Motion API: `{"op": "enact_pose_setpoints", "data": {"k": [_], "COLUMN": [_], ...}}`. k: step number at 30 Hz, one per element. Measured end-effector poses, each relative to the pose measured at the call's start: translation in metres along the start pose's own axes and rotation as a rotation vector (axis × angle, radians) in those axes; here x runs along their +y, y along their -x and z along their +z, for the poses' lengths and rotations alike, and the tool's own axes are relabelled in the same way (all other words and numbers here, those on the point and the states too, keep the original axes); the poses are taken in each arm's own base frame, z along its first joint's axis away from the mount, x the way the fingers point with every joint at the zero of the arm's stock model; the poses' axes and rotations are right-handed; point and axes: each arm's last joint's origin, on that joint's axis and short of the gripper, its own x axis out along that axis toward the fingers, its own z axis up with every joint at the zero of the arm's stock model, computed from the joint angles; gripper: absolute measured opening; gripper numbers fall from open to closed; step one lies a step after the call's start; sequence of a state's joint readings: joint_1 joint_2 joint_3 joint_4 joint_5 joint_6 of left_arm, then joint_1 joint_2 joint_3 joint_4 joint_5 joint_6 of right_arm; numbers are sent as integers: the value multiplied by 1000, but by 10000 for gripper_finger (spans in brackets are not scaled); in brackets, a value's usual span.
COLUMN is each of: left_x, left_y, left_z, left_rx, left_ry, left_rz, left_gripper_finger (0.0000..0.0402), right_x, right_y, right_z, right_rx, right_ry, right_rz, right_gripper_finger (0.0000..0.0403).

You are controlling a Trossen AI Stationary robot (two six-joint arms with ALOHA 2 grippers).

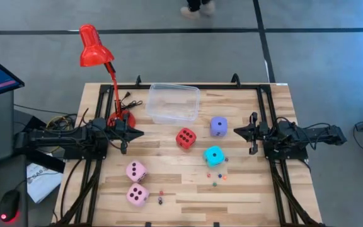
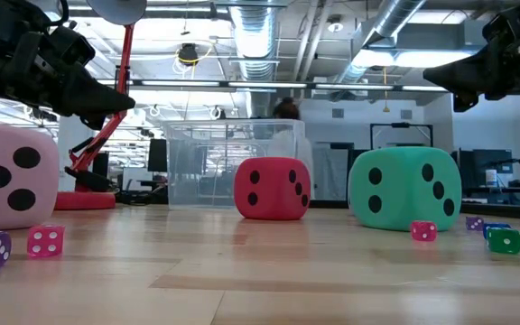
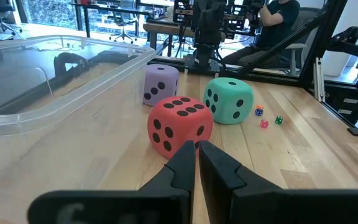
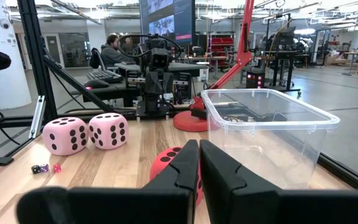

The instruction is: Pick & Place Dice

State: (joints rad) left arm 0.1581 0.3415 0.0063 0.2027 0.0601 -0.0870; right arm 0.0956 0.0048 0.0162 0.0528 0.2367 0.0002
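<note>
Both arms wait at the table's sides, left gripper [image 1: 133, 133] and right gripper [image 1: 237, 130] with fingers pressed together, empty. Dice lie loose: red die [image 1: 185, 137], lavender die [image 1: 218, 126], cyan die [image 1: 214, 156] at center, two pink dice [image 1: 136, 182] toward 7 o'clock (none yet in the clear bin [image 1: 172, 103] at 12).

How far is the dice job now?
Done: nothing; the clear bin looks empty. In hand: nothing; left gripper and right gripper are shut, holding nothing. Left: red die, lavender die, cyan die, two pink dice.
</note>
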Motion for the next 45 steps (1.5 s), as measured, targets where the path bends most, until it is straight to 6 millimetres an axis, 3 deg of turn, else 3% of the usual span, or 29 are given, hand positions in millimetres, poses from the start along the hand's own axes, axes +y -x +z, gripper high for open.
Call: {"op": "enact_pose_setpoints", "data": {"k": [35, 45], "left_x": [0, -1], "left_y": [0, 1], "left_z": [0, 10], "left_rx": [-2, -108], "left_ry": [68, 62], "left_rz": [0, -13], "left_gripper_finger": [11, 11], "right_x": [0, 0], "right_y": [0, 0], "right_z": [-2, -2], "right_rx": [22, 25], "right_ry": [14, 15], "right_rz": [-2, -2], "right_gripper_finger": [13, 13]}}
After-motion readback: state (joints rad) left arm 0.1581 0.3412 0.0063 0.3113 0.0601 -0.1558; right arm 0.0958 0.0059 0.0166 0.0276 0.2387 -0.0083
